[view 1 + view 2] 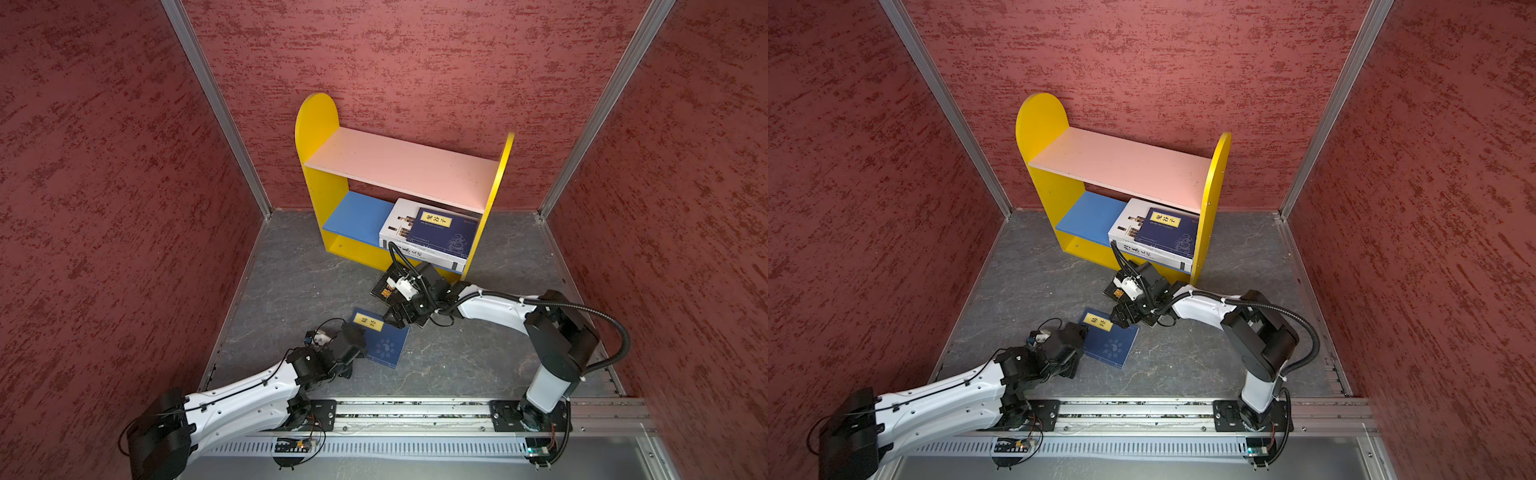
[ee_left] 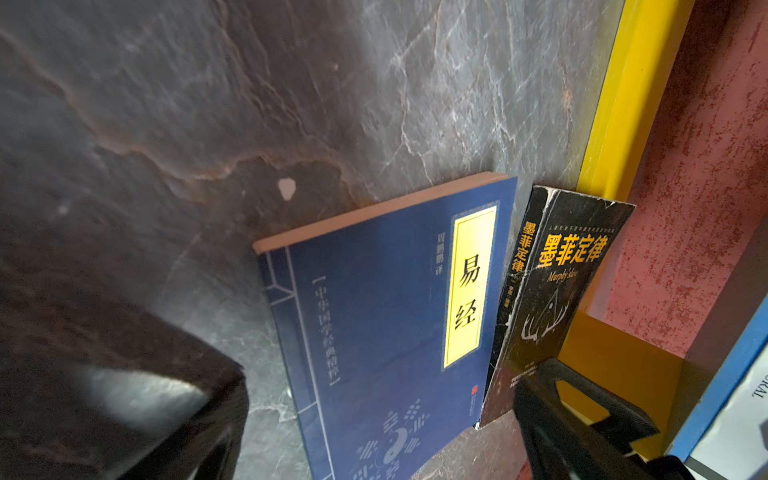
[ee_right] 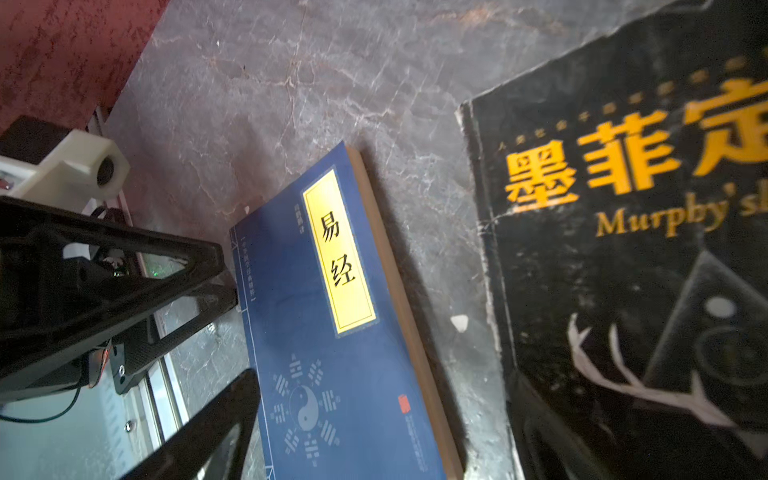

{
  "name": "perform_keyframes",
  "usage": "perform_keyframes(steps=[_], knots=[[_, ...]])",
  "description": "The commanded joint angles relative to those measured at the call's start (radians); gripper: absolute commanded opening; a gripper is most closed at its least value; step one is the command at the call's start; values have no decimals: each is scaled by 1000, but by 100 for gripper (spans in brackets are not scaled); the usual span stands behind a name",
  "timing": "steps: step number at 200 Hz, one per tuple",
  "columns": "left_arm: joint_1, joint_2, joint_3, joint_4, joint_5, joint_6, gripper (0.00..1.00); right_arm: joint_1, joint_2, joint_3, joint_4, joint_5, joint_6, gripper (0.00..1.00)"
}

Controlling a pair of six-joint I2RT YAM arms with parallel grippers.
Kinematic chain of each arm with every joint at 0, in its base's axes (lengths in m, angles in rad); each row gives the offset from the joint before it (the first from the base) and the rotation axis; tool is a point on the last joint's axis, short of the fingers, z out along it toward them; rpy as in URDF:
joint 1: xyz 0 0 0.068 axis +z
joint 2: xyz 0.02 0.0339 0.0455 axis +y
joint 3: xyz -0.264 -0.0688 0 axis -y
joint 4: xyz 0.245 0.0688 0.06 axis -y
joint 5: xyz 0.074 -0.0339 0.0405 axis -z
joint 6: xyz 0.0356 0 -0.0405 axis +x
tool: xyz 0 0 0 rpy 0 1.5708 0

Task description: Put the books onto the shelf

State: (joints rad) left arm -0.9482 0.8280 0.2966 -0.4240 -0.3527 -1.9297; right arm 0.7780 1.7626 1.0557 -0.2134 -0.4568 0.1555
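The shelf [image 1: 316, 124] [image 1: 1038, 120] stands at the back wall. Its blue lower board [image 1: 357, 214] carries two white books [image 1: 397, 224] with a navy book [image 1: 446, 235] on top. On the floor lies another navy book [image 1: 384, 340] [image 2: 395, 332] [image 3: 332, 332] with a yellow label, beside a black book [image 1: 382, 291] [image 2: 552, 282] [image 3: 623, 249] with orange characters. My left gripper [image 1: 360, 349] [image 2: 374, 449] is open, its fingers either side of the navy book's near end. My right gripper [image 1: 392, 319] [image 3: 374, 457] is open, low over the gap between the two floor books, covering much of the black book.
Red textured walls enclose the grey marbled floor [image 1: 299, 282] on three sides. The pink upper board [image 1: 399, 162] is bare. A metal rail [image 1: 415, 411] carrying both arm bases runs along the front. The black book lies close to the shelf's yellow front foot [image 2: 615, 124].
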Motion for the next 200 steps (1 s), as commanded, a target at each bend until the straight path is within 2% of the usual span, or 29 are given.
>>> perform_keyframes(steps=[1,51,81,125,156,200], knots=[[0,-11,-34,-22,55,0,99,13,32,35,-82,-74,-54,94],[10,-51,-45,-30,66,20,100,56,142,106,-153,-57,-87,86],[29,-54,-58,-10,81,40,98,58,183,145,-170,-30,-87,73],[107,-11,-59,55,159,148,93,58,244,216,-206,-26,-93,56],[154,55,-63,163,211,227,90,59,295,260,-234,-46,-100,40],[190,120,-53,461,233,445,88,60,355,302,-262,-79,-108,28]])
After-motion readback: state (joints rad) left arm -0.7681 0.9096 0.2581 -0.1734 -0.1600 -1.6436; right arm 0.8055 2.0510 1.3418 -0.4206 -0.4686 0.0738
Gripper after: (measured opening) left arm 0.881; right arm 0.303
